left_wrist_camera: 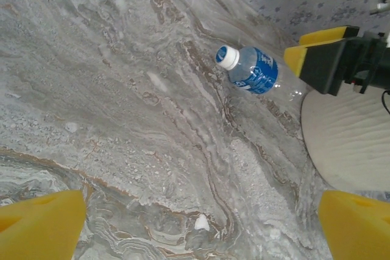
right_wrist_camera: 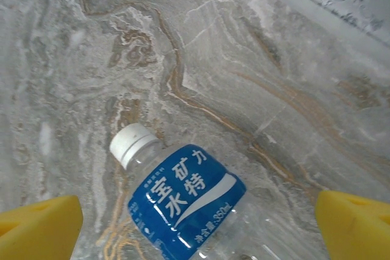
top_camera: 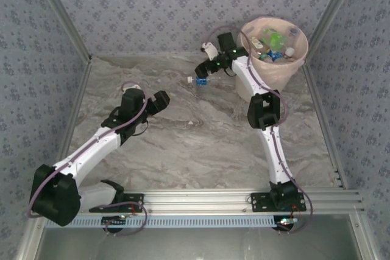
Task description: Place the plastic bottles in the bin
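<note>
Right gripper (right_wrist_camera: 196,228) spread wide, hovers over blue-label bottle (right_wrist_camera: 186,202) lying flat on table (right_wrist_camera: 256,59) near bin (top_camera: 303,53). Risk: off-centre pinch near the cap, round bottle rolls or squirts out. Left gripper (left_wrist_camera: 198,226) spread too.

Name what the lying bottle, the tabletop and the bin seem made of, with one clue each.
Bottle: clear glossy plastic; see-through body.
Tabletop: marble look, grey veining, perhaps only printed.
Bin: smooth cream plastic, probably; faintly ribbed wall.
</note>
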Motion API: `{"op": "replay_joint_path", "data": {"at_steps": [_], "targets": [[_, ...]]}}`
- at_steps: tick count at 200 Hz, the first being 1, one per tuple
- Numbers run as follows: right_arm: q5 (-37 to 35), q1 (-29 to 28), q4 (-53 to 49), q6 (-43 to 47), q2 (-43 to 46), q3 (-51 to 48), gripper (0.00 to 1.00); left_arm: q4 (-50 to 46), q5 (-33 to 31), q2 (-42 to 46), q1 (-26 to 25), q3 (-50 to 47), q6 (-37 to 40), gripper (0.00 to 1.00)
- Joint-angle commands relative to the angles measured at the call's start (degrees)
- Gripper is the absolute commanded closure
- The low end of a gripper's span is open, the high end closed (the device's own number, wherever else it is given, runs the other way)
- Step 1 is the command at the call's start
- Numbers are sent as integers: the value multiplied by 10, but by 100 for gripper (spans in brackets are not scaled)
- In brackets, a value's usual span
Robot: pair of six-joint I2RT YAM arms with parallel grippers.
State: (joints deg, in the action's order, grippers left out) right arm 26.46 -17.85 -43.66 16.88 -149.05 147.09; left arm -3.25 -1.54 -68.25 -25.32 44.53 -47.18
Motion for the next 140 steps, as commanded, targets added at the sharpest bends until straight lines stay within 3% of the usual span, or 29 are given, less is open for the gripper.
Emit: {"op": "replay_joint_path", "data": {"at_steps": [1, 88, 140], "targets": [[73, 8, -28, -39, -4, 20, 0, 5, 21, -17, 6, 21, -8, 2], [54, -14, -31, -9, 73, -103, 0, 7, 46, -44, 6, 29, -8, 2], [21, -35, -59, 57, 119, -152, 0, 4, 41, -37, 7, 22, -11, 2]]}}
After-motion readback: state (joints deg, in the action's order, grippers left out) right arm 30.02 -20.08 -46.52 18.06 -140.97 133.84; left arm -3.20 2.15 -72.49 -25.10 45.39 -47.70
